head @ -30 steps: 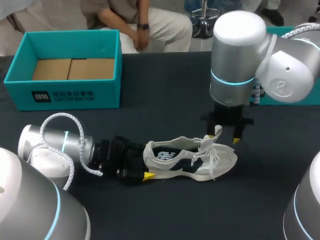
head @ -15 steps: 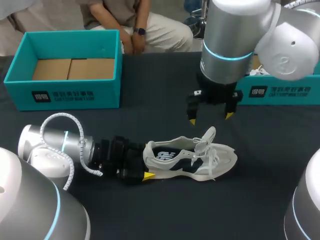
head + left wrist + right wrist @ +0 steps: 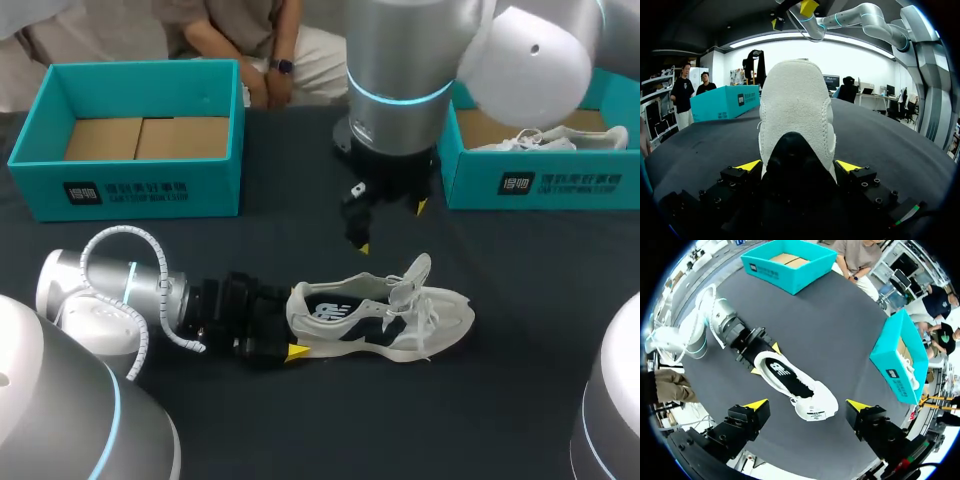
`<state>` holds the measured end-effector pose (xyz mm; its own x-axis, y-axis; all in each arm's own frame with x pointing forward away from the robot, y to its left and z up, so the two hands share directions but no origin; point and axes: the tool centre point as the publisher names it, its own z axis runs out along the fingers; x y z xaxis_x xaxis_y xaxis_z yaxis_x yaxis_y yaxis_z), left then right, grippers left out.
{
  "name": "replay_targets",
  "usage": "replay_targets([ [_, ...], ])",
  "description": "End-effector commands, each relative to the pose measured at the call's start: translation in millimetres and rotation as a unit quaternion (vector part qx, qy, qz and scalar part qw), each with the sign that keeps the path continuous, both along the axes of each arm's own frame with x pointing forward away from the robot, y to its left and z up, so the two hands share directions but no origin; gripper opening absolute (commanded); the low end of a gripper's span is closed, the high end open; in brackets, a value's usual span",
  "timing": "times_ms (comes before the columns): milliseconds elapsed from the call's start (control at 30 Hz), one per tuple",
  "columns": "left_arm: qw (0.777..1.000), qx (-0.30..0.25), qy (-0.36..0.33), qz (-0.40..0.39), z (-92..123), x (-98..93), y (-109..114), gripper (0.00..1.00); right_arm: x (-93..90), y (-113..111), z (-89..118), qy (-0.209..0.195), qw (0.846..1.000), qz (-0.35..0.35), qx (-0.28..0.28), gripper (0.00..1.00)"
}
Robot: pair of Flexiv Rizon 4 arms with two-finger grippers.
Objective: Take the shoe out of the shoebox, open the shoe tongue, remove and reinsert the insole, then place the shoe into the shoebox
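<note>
While the white shoe (image 3: 385, 320) rested on the dark desk (image 3: 330, 430), the left tool (image 3: 799, 165) clamped its heel from both sides; the right tool (image 3: 392, 227) hung above it, fingers spread wide, near a teal shoebox (image 3: 540, 185).

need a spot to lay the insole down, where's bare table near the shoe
Bare table lies between the left shoebox and the shoe, and a strip runs in front of the shoe toward the near edge. Right of the toe, below the right shoebox, is free too. Crowded: the heel, clamped in the left gripper, and under the open right gripper.
</note>
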<state>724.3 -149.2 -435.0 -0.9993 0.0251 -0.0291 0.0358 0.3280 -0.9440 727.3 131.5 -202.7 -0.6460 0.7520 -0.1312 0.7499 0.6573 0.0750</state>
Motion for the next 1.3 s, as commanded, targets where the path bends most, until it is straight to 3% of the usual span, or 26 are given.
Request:
replay_targets([
  [33,1.0,0.002,0.0,0.001,-5,-0.7,-1,0.0,2.1,1,-1,0.006,0.981,0.193,-0.03,1.0],
  [167,1.0,0.002,0.0,0.001,-5,-0.7,-1,0.0,2.1,1,-1,0.006,0.981,0.193,-0.03,1.0],
  [233,1.0,0.002,0.0,0.001,-5,-0.7,-1,0.0,2.8,2,-2,0.02,0.973,0.226,-0.031,1.0],
  [267,1.0,0.002,0.0,0.001,-5,-0.7,-1,0.0,4.8,5,-4,0.011,0.954,0.298,-0.03,1.0],
  [300,1.0,0.002,0.0,0.001,-5,-0.7,-1,0.0,3.9,7,-4,-0.006,0.948,0.318,-0.02,1.0],
  [333,1.0,0.002,0.0,0.001,-5,-0.7,-1,0.0,2.7,6,-6,0.006,0.942,0.336,-0.017,1.0],
  [400,1.0,0.002,0.0,0.001,-5,-0.7,-1,0.0,1.5,11,-9,-0.012,0.911,0.412,-0.01,1.0],
  [467,1.0,0.002,0.0,0.001,-5,-0.7,-1,0.0,0.3,14,-13,0.01,0.891,0.453,0.003,1.0],
  [533,1.0,0.002,0.0,0.001,-5,-0.7,-1,0.0,-3.4,18,-14,-0.015,0.863,0.504,0.024,1.0],
  [600,1.0,0.002,0.0,0.001,-5,-0.7,-1,0.0,-5.2,19,-16,0.011,0.864,0.504,0.015,1.0],
  [1300,1.0,0.002,0.0,0.001,-5,-0.7,-1,0.0,-5.2,19,-16,0.011,0.864,0.504,0.015,1.0],
])
